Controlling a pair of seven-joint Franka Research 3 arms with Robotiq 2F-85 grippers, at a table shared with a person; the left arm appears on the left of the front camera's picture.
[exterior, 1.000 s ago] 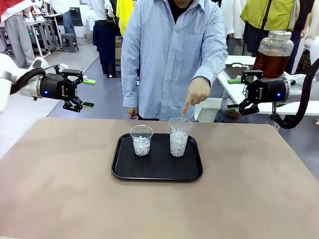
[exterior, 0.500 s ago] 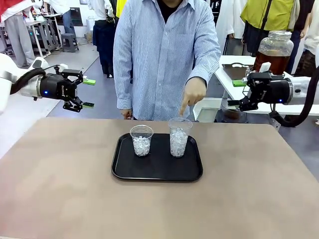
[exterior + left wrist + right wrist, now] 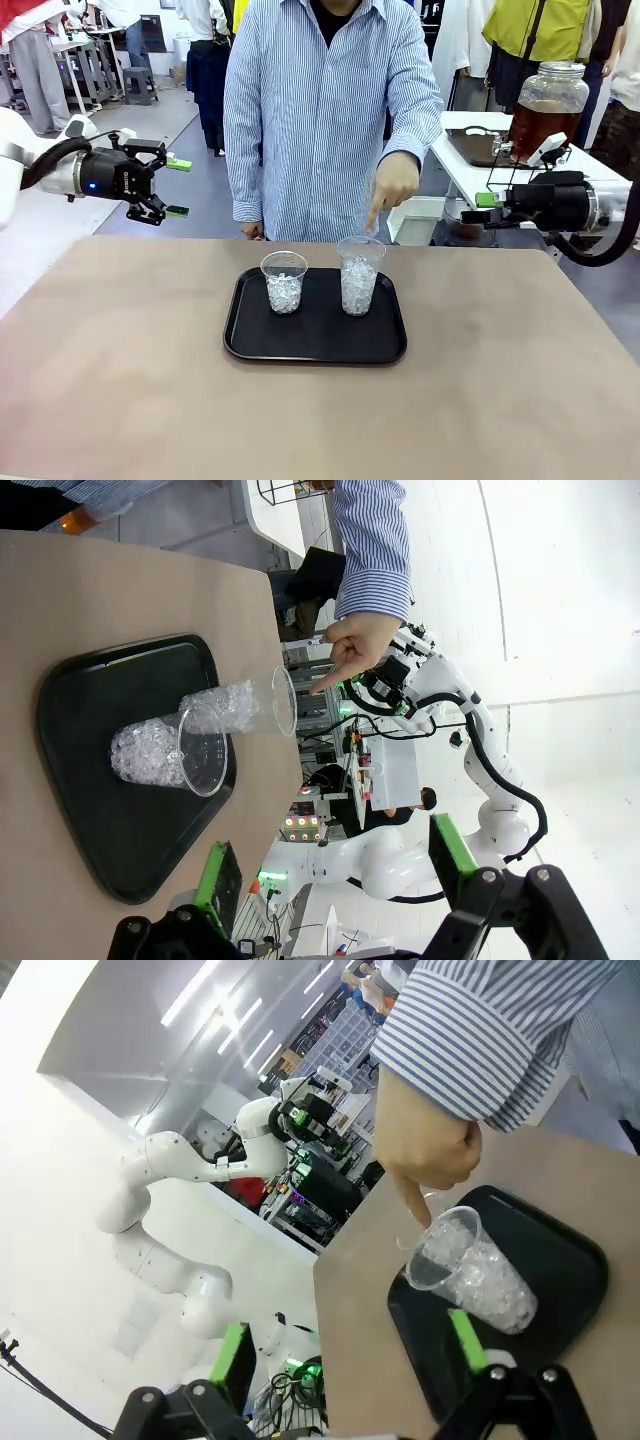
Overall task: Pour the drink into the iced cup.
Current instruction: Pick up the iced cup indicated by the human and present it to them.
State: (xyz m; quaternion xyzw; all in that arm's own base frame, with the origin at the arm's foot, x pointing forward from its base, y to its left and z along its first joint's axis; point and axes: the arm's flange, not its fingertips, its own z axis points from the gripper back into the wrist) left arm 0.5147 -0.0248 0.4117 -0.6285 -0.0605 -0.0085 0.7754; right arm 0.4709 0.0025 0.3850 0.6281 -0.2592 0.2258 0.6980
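My left claw (image 3: 177, 187) hung spread wide at the left edge of the frame, pinching nothing. My right claw (image 3: 480, 207) was spread too, at the right edge. The drink (image 3: 543, 128) sat in its jar (image 3: 553, 78) at upper right (well apart from the cups). At centre, the person's hand (image 3: 394, 184) pointed down at the taller iced cup (image 3: 358, 276) on the black tray (image 3: 315, 348).

Clear plastic cups (image 3: 359, 278), glossy black tray (image 3: 315, 342), matt tan tabletop (image 3: 120, 380), striped cloth shirt (image 3: 320, 110)
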